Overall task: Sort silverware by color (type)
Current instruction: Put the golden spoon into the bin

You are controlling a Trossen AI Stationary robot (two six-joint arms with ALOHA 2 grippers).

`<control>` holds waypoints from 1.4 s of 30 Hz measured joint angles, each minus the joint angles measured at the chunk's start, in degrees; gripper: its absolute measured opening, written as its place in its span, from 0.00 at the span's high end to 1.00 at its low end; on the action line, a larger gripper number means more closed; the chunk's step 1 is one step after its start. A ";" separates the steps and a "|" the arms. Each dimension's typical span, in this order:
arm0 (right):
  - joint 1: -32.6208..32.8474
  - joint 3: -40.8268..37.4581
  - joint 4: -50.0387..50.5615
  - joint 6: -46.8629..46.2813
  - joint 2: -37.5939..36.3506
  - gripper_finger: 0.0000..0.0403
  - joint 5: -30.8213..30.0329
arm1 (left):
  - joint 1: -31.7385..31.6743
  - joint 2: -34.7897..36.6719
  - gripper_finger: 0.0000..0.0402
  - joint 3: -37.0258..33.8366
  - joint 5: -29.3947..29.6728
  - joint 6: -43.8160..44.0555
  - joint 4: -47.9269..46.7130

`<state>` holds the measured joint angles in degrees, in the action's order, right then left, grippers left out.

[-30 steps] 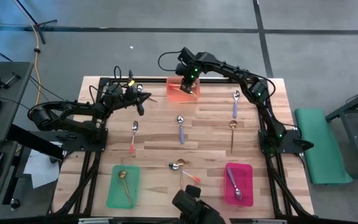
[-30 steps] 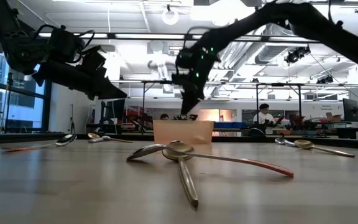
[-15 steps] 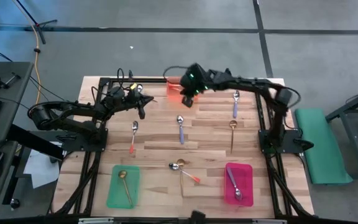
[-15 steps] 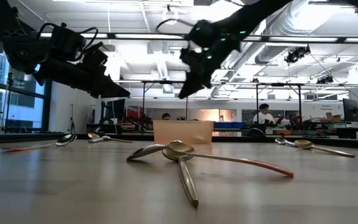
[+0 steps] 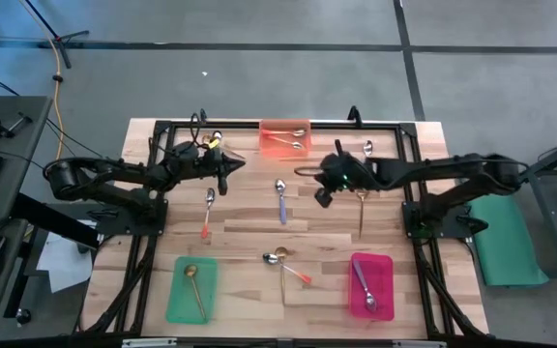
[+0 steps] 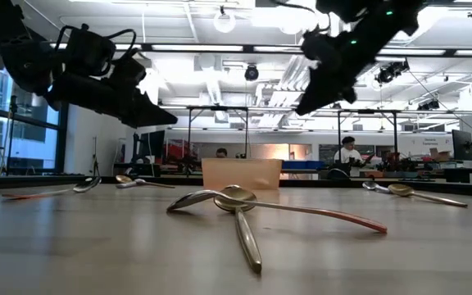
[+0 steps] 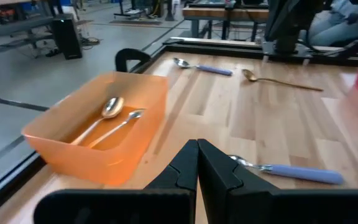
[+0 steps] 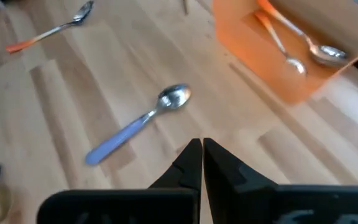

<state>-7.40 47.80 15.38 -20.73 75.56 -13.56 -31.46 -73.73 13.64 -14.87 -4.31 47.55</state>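
Observation:
My left gripper point(image 5: 226, 171) hovers shut and empty above the table's far left part, beside the orange tray point(image 5: 284, 139); its closed tips point(image 7: 197, 163) point toward a purple-handled spoon point(image 7: 291, 171). My right gripper point(image 5: 321, 196) is shut and empty, raised over the table's middle, right of that same purple spoon point(image 5: 280, 198), which lies flat point(image 8: 135, 127). The orange tray point(image 7: 98, 134) holds two orange-handled spoons point(image 8: 294, 46). Another orange-handled spoon point(image 5: 207, 213) lies flat left of centre. A gold spoon point(image 5: 362, 208) and a second purple spoon point(image 5: 366, 159) lie at the right.
At the near middle a gold spoon and an orange-handled spoon point(image 5: 285, 263) lie crossed point(image 6: 236, 205). The green tray point(image 5: 174, 295) at near left holds a gold spoon; the pink tray point(image 5: 385, 275) at near right holds a purple one. A black frame rims the table.
My right gripper has risen out of the orange tray and swung toward the table's near and right side, stopping above the middle. My left gripper has shifted a little to the right. The spoons on the table have not moved.

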 joint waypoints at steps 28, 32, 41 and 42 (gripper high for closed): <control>-7.18 -7.45 -29.59 21.45 -1.67 1.00 10.99 | -6.80 -20.18 0.87 48.29 14.07 -21.43 -86.93; -8.73 -7.45 -30.73 22.73 -1.67 1.00 11.57 | -6.60 -25.24 0.80 51.82 14.16 -24.09 -91.31; -7.07 -7.45 -30.71 24.59 -1.67 1.00 11.71 | -4.90 -31.38 0.70 54.25 22.12 -30.46 -89.73; -6.97 -7.45 -30.71 24.99 -1.67 1.00 11.71 | -4.78 -31.71 0.70 54.34 22.99 -31.21 -89.23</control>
<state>-14.37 40.36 -15.33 4.26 73.89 -1.85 -36.24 -105.45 67.98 8.12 -35.52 -41.68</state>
